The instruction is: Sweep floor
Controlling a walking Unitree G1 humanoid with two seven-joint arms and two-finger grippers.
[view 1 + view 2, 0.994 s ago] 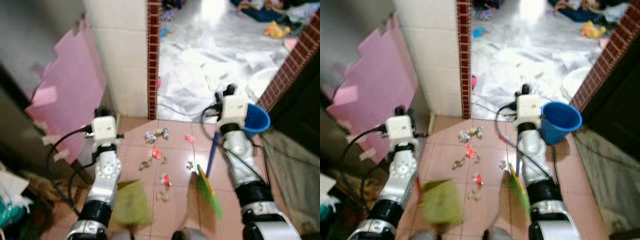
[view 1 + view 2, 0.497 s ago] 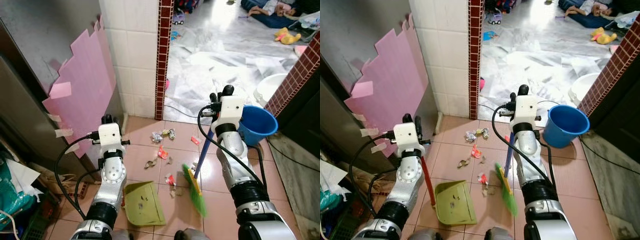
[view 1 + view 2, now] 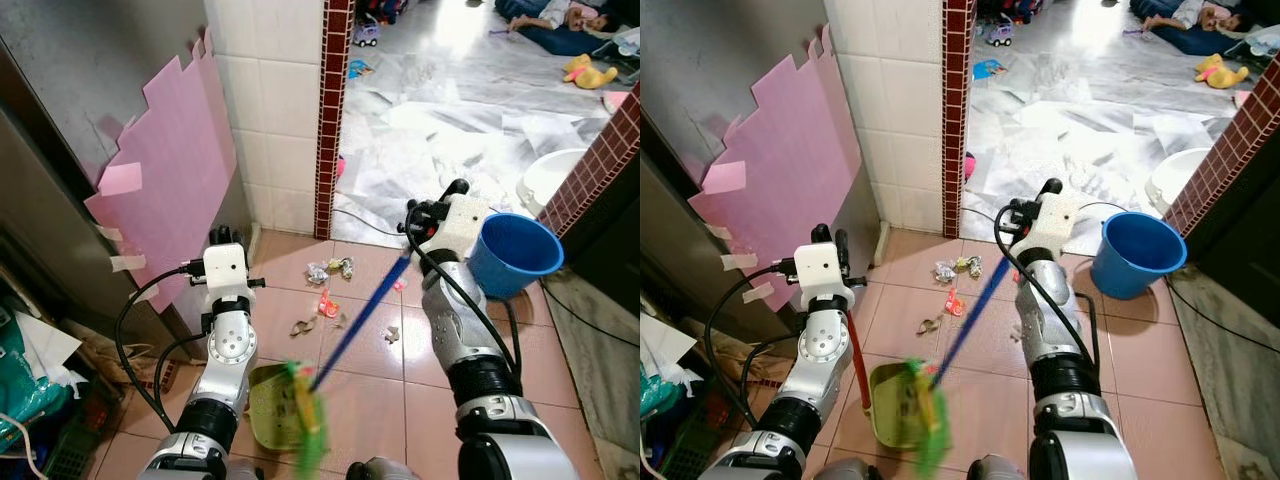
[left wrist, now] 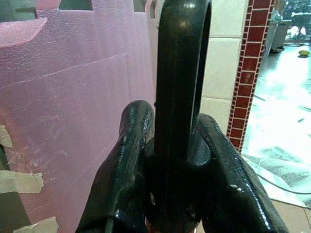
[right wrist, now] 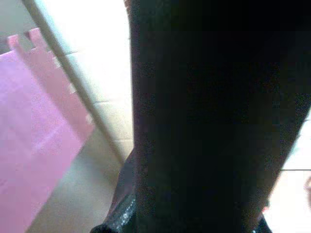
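Observation:
My right gripper (image 3: 430, 212) is shut on the top of a broom's blue handle (image 3: 358, 320). The handle slants down to my left, and its green bristles (image 3: 306, 422) sit blurred over a green dustpan (image 3: 890, 405) on the pink tiles. The dustpan's red handle (image 3: 855, 362) rises to my left gripper (image 4: 175, 116), which is shut on the black loop at its top. The left wrist (image 3: 224, 268) stands beside the pink mat. Paper and wrapper scraps (image 3: 328, 300) lie on the tiles ahead of the dustpan. The right wrist view is dark, with the broom handle (image 5: 214, 111) close up.
A blue bucket (image 3: 512, 255) stands right of my right arm. A pink foam mat (image 3: 170, 180) leans on the left wall. A tiled pillar with brick edging (image 3: 333, 110) frames a doorway onto a white and grey marble floor. Clutter (image 3: 30, 400) sits at the lower left.
The broom swung to my left: its bristles went from right of the scraps to over the dustpan, and the handle now slants more. The camera has steadied since the blurred frame.

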